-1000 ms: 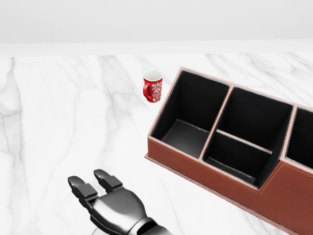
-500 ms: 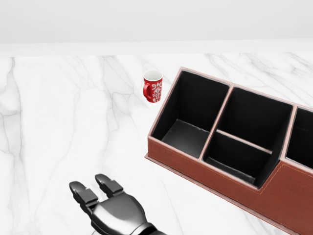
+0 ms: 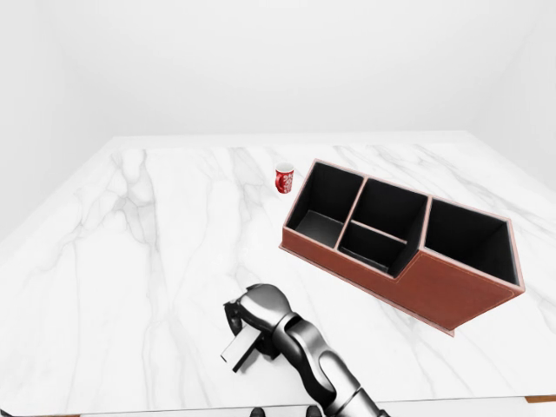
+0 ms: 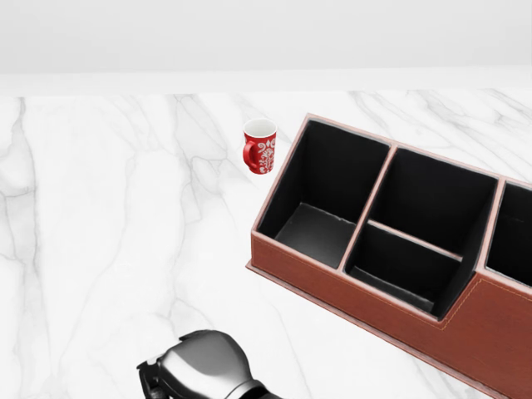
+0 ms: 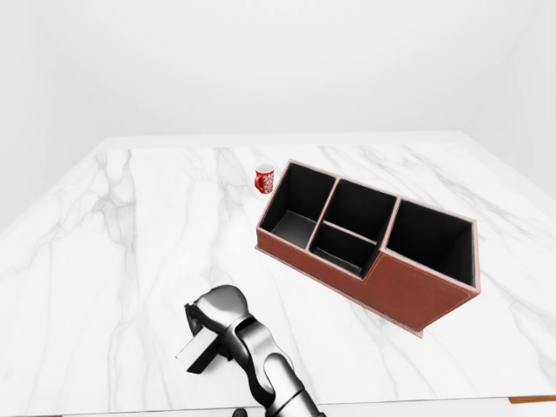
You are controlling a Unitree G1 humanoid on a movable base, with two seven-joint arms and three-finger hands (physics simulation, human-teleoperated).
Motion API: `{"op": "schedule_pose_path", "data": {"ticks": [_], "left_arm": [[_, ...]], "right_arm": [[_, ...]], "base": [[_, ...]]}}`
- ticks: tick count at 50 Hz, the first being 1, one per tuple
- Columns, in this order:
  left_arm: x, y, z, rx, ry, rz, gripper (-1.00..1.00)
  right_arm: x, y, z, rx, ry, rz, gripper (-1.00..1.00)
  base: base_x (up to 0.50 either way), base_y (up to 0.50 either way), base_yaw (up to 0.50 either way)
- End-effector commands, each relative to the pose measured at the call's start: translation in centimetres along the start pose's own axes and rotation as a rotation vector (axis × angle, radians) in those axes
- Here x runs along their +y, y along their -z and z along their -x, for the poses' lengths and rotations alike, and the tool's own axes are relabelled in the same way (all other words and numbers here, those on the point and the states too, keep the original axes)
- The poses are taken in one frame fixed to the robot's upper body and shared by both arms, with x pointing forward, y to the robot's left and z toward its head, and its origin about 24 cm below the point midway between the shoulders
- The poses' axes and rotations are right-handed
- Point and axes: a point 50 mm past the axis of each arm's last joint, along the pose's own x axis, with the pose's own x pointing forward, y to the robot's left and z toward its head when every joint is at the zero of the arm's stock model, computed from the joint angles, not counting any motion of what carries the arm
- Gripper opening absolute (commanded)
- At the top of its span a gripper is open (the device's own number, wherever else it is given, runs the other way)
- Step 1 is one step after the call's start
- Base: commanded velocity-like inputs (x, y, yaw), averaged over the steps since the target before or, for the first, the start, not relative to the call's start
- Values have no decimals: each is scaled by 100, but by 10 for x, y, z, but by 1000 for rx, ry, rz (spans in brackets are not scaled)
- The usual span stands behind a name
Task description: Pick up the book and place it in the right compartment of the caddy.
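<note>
The book (image 3: 236,351) looks like the thin white slab under my right hand (image 3: 258,320), near edge of the table (image 3: 130,261), fingers curled down onto it. Can't tell if I've really got a grip. Nothing's in the caddy (image 3: 452,291) yet; its right compartment (image 3: 469,243) sits far right.

A white marble table (image 3: 130,261) is showing soft grey veining across its whole top, under pale, near-white walls (image 3: 261,61). A reddish-brown caddy (image 3: 452,291) with lighter stitching along its edges is sitting with matte black lining in every compartment. Beside it, a red mug (image 4: 260,147) is displaying a white ornamental pattern and a white inside. A glossy dark-grey metallic hand (image 3: 258,314) is catching bright highlights, with a thin white-and-dark book (image 3: 236,353) showing under it.
</note>
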Motion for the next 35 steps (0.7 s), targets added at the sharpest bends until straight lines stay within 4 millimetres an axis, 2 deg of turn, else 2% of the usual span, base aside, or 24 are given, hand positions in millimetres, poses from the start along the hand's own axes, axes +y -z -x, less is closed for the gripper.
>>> {"op": "schedule_pose_path", "data": {"ticks": [1, 35], "left_arm": [[0, 0, 0, 1, -2, 5, 100], [1, 1, -1, 1, 0, -11, 100]], "right_arm": [[7, -2, 1, -3, -15, -12, -100], [-36, 1, -11, -26, 77, -78, -100]], "base": [[0, 0, 0], [0, 0, 0]]}}
